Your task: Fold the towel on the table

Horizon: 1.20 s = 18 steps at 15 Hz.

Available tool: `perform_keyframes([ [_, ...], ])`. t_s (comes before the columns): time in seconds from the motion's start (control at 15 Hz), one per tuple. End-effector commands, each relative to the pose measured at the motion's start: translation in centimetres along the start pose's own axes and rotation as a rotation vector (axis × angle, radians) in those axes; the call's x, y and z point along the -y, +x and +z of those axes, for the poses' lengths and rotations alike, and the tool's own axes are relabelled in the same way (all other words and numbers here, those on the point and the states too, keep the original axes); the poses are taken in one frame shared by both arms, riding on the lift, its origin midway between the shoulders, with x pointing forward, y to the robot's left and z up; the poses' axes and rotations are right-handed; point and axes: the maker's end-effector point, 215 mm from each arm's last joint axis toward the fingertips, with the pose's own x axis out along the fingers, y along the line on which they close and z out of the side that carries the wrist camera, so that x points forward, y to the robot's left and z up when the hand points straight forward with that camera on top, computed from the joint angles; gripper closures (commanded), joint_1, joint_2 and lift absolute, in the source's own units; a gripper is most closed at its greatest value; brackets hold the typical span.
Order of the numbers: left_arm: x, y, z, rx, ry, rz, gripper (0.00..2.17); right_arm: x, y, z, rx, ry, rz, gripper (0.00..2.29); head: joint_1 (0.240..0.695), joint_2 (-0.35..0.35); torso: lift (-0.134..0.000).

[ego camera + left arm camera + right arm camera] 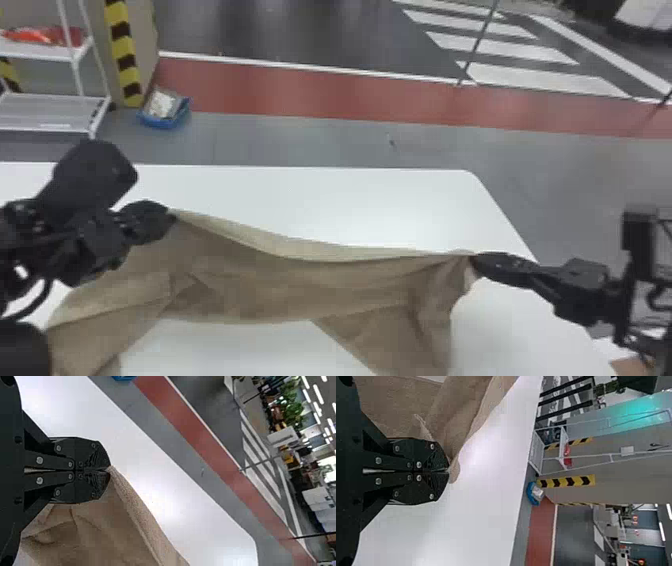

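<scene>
Nearest you, the towel (280, 290) droops over the table (350, 200), its raised edge running left to right. Your right gripper (474, 258) has its fingers closed on that edge's right end; a little farther, your left gripper (171, 215) pinches the left end, fingers together.

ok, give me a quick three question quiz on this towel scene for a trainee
1. True or false: the left hand and the right hand are both closed on the towel.
2. Multiple choice: where does the blue container sit? a) on a rack shelf; b) on the floor; c) on the towel.
3. Fill in the blank: the top of the table is ____ in colour.

Key: 1 true; 2 b; 3 white.
</scene>
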Motion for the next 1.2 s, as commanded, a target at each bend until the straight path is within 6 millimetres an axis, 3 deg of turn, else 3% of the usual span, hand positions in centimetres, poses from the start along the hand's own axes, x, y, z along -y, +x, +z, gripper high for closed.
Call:
perform_keyframes([
  [0.0, 1.3, 5.6, -3.4, -0.093, 0.006, 0.013, 1.43, 0.0, 1.4, -1.7, -0.061, 0.032, 0.009, 1.65, 0.695, -0.29, -0.124],
  [0.07, 1.2, 6.6, -3.8, -0.099, 0.032, 0.067, 0.61, 0.0, 1.9, -2.2, -0.079, 0.045, 0.01, 1.65, 0.695, -0.293, -0.124],
  [0.13, 1.0, 6.5, -4.4, -0.106, 0.031, 0.103, 0.05, -0.2, 2.1, -2.3, -0.083, 0.045, 0.016, 1.65, 0.695, -0.28, -0.124],
  [0.27, -0.2, 4.6, -4.3, -0.093, 0.022, 0.202, 0.0, -0.4, 2.5, -2.6, -0.093, 0.043, 0.021, 1.65, 0.695, -0.272, -0.124],
  [0.4, -0.6, 1.2, -4.3, -0.073, -0.01, 0.271, 0.03, -0.6, 2.8, -3.1, -0.111, 0.053, 0.02, 1.65, 0.695, -0.263, -0.124],
  [0.6, 2.3, -1.9, -6.5, -0.095, -0.041, 0.258, 0.11, 0.5, 3.9, -4.8, -0.155, 0.197, -0.031, 1.65, 0.695, -0.244, -0.124],
  [0.8, 3.5, -1.4, -7.9, -0.115, -0.058, 0.236, 0.15, 0.8, 6.3, -4.6, -0.14, 0.413, -0.031, 1.65, 0.695, -0.258, -0.124],
  [1.0, -0.6, 1.1, -5.8, -0.092, -0.046, 0.287, 0.16, 2.0, 7.8, -3.5, -0.112, 0.628, -0.016, 1.65, 0.695, -0.244, -0.124],
  [1.13, -2.3, 3.4, -5.4, -0.112, -0.066, 0.291, 0.17, 3.3, 8.7, -5.1, -0.153, 0.719, -0.073, 1.65, 0.695, -0.224, -0.124],
])
